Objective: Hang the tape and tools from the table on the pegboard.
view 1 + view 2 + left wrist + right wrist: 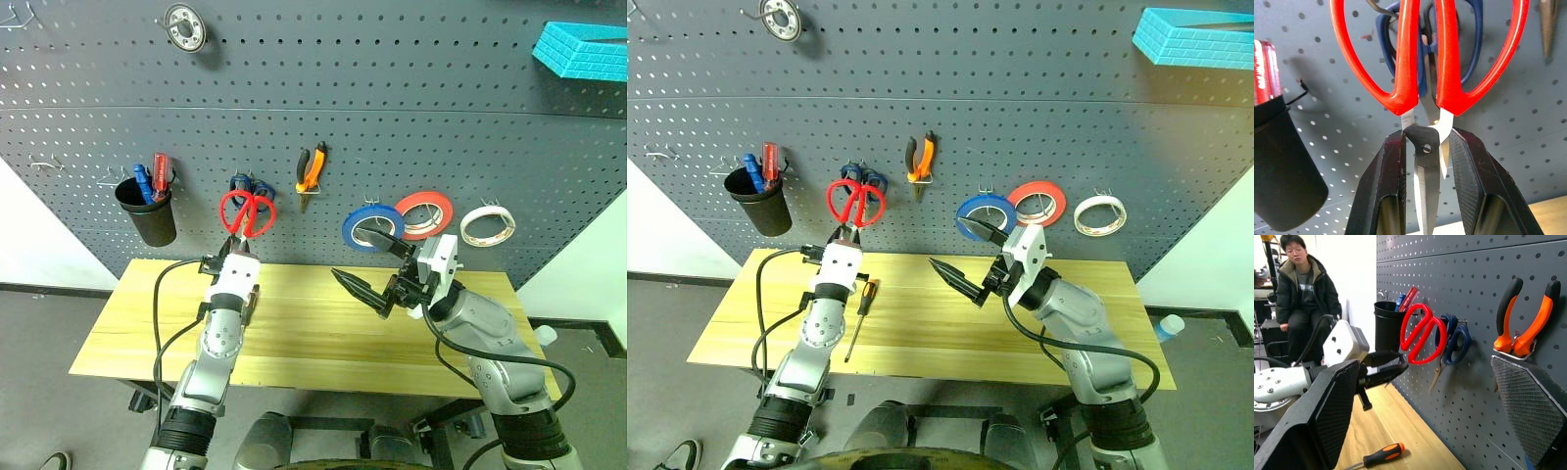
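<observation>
My left gripper [238, 245] is shut on the blades of the red-handled scissors [247, 212]. It holds them upright, handles up, against the dark grey pegboard [392, 117], just in front of the blue-handled scissors [1474, 44]. The orange-and-black pliers [311, 168] hang on a hook. The whitish tape [487, 224] hangs at the right. The slim screwdriver [858, 318] lies on the wooden table [323, 348] beside my left arm. My right gripper [353, 253] stands open over the table's middle with nothing between its fingers.
A black cup [147, 213] with red and blue screwdrivers hangs at the left. A blue roll [367, 227] and a red-orange roll [424, 213] hang beside the tape. A turquoise block [583, 49] is mounted at the upper right. A person [1300, 289] sits beyond the table's left end.
</observation>
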{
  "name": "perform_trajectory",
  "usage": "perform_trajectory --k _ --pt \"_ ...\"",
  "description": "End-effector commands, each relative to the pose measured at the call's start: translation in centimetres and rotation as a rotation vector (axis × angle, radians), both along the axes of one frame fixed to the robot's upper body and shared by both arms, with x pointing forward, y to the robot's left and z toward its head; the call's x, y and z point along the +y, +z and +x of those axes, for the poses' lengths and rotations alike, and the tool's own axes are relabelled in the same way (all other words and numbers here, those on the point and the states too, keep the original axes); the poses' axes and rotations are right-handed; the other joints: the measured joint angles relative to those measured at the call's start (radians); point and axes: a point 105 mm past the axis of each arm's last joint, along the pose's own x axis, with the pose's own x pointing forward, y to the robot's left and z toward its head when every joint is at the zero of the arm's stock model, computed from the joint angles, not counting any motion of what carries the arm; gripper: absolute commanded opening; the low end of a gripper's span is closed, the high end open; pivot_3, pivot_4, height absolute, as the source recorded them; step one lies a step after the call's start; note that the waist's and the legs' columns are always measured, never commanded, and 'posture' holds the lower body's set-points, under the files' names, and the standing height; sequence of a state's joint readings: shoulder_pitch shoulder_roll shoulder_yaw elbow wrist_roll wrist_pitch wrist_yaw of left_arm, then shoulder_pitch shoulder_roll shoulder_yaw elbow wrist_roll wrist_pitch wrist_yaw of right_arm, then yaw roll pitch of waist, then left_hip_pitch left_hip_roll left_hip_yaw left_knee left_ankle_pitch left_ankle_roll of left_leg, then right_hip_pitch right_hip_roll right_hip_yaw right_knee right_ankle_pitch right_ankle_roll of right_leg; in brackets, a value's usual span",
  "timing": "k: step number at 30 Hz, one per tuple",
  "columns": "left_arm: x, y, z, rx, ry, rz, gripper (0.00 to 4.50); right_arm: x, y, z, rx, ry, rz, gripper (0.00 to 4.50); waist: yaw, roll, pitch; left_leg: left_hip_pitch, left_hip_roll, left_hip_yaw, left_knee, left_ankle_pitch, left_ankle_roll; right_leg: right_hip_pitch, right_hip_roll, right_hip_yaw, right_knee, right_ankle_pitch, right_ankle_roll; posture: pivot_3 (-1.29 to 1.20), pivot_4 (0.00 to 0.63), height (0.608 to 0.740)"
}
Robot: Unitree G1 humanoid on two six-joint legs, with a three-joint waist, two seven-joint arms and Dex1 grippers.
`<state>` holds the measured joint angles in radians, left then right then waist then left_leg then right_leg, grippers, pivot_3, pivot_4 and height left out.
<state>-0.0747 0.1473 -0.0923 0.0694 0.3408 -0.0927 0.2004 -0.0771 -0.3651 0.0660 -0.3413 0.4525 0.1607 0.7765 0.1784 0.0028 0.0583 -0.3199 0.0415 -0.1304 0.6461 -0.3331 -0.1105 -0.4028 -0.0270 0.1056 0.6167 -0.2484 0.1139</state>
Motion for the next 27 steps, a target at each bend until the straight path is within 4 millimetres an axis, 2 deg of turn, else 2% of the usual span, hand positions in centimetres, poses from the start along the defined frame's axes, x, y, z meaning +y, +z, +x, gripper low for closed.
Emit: perform_trajectory --k 1,14,27 --pt "0.3 1.7 0.3 -0.068 0.014 0.004 0.94 0.0 0.6 -0.1 -0.035 0.000 0.008 4.50 0.000 0.000 0.000 0.000 0.000 0.000 0.000 0.000 0.000 0.000 0.000 0.000 0.000 0.000 0.000 0.34 0.000 0.740" --pt "0.2 2.6 2.0 -0.081 0.019 -0.015 0.94 -0.2 0.4 -0.1 -0.032 -0.008 -0.004 4.50 0.001 0.000 0.000 0.000 0.000 0.000 0.000 0.000 0.000 0.000 0.000 0.000 0.000 0.000 0.001 0.33 0.000 0.740" --pt "-0.4 0.3 5.4 0.017 0.033 -0.051 0.94 -0.3 0.7 0.0 -0.041 -0.014 0.000 4.50 0.000 0.000 -0.001 0.000 0.000 0.000 0.000 0.000 0.000 0.000 0.000 0.000 0.000 0.002 0.003 0.32 0.000 0.740"
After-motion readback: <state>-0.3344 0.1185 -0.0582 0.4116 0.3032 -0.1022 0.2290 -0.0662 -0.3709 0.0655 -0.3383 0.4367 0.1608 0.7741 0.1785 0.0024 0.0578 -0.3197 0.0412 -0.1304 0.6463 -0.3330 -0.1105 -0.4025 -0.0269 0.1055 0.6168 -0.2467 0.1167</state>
